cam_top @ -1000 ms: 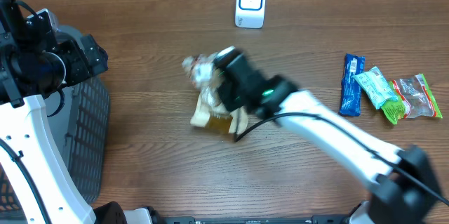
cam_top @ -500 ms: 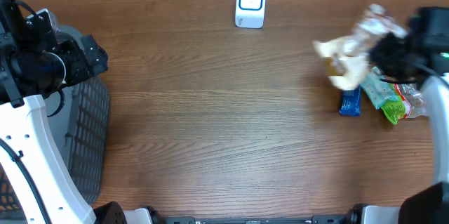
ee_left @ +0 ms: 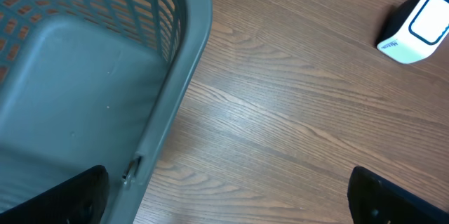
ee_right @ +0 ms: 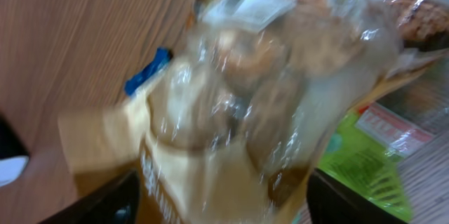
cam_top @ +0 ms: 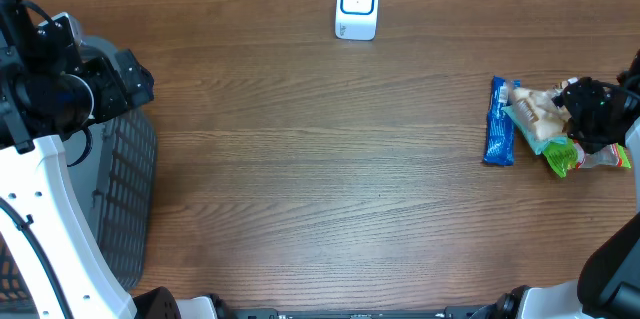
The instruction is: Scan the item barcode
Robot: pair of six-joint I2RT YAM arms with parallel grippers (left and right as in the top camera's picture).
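Observation:
The item, a clear bag of pale snacks (cam_top: pixel 535 109) with a tan lower part, lies at the far right on top of other packets. My right gripper (cam_top: pixel 590 117) sits just right of it. In the right wrist view the bag (ee_right: pixel 245 90) fills the space between the fingers, which stand wide apart, so the right gripper (ee_right: pixel 221 199) is open around it. A white label shows at the bag's top, blurred. The white scanner (cam_top: pixel 357 5) stands at the back centre. My left gripper (ee_left: pixel 228 203) hangs open over the basket's edge, holding nothing.
A blue bar (cam_top: pixel 500 121), a green packet (cam_top: pixel 557 154) and a red-and-clear packet (cam_top: pixel 610 154) lie around the bag. A grey mesh basket (cam_top: pixel 125 189) stands at the left edge, with its rim (ee_left: pixel 175 76) under the left wrist. The scanner (ee_left: pixel 417 27) also shows there.
The right arm swung the bag from the table's middle to the far right and down onto the packets. Its jaws went from shut on the bag to wide apart. The left arm stayed still.

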